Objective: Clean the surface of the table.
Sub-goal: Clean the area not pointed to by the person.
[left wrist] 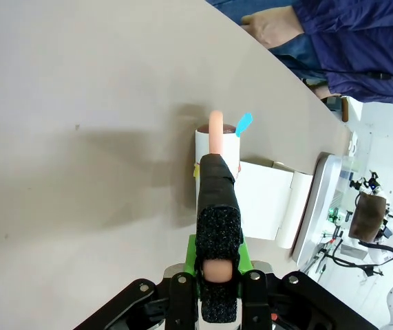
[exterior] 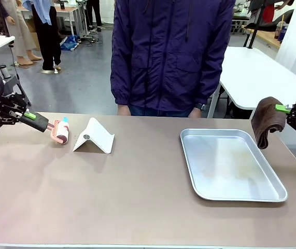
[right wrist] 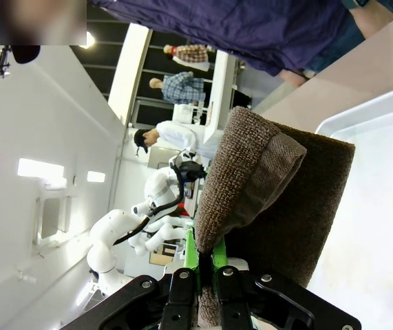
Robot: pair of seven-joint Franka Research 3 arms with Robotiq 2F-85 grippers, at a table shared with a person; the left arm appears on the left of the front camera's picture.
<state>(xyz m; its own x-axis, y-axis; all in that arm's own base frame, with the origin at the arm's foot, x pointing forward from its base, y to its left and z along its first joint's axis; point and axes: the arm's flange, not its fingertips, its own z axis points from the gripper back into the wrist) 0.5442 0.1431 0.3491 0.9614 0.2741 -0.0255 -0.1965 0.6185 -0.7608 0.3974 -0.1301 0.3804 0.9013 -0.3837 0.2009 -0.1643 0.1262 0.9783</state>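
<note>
The beige-brown table (exterior: 137, 197) stretches across the front view. At its far left corner, my left gripper (exterior: 31, 116) is shut on the black-padded pink handle of a lint roller (exterior: 61, 132), whose head rests on the tabletop. From the left wrist the roller (left wrist: 217, 146) points away from my gripper (left wrist: 217, 258), a blue tab at its tip. Off the table's right edge, my right gripper (exterior: 283, 109) is shut on a folded brown cloth (exterior: 267, 122) that hangs in the air beside the tray. In the right wrist view the cloth (right wrist: 265, 199) rises from my gripper (right wrist: 206, 258).
A white folded card stand (exterior: 94, 136) sits just right of the roller. A silver metal tray (exterior: 230, 163) lies on the right half of the table. A person in a dark purple jacket (exterior: 171, 52) stands at the far edge, hands by their sides.
</note>
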